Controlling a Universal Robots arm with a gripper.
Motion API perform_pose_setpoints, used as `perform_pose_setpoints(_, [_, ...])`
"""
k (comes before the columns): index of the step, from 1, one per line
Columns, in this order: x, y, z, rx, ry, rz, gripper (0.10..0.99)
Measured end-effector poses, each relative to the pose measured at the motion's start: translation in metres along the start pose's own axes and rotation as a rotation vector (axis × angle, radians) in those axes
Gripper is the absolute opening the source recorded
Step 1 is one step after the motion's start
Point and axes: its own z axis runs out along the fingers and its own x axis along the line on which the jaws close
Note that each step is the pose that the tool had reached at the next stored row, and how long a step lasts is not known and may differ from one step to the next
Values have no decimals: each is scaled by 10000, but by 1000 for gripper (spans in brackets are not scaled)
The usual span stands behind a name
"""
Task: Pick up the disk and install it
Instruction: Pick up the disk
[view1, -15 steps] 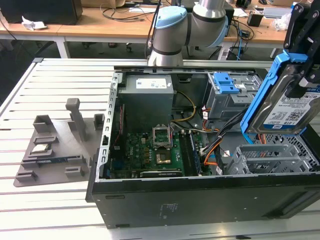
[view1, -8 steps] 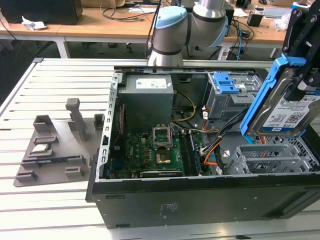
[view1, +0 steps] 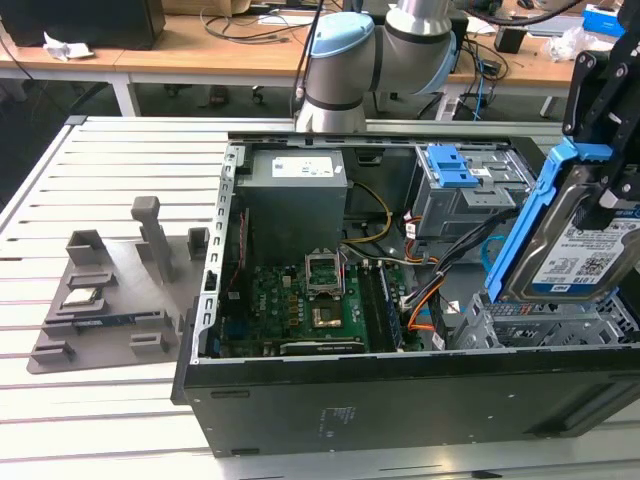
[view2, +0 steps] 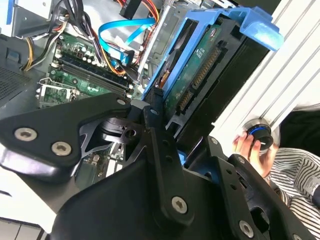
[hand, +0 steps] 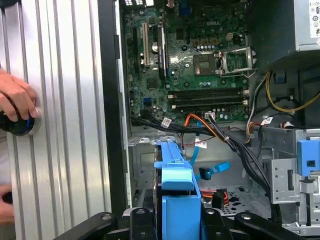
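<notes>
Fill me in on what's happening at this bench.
A robot arm is holding the disk, a silver hard drive in a blue bracket, in its gripper. The disk is tilted up on edge above the open computer case, over the metal drive cage at the exterior view's right, and is not seated yet. In the first wrist view a person's hand rests on a round knob on the slatted table beside the case.

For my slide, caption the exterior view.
Gripper holds the blue-bracketed silver disk above the open black computer case.
</notes>
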Motion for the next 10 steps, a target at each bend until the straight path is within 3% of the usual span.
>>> perform_pose_setpoints(1, [-7,-19,95,2,22,-3,365])
perform_pose_setpoints(7, [-41,-43,97,13,14,-188,365])
perform_pose_setpoints(9, [-42,-43,97,32,2,-493,365])
perform_pose_setpoints(10, [-41,-43,96,35,-83,-591,365])
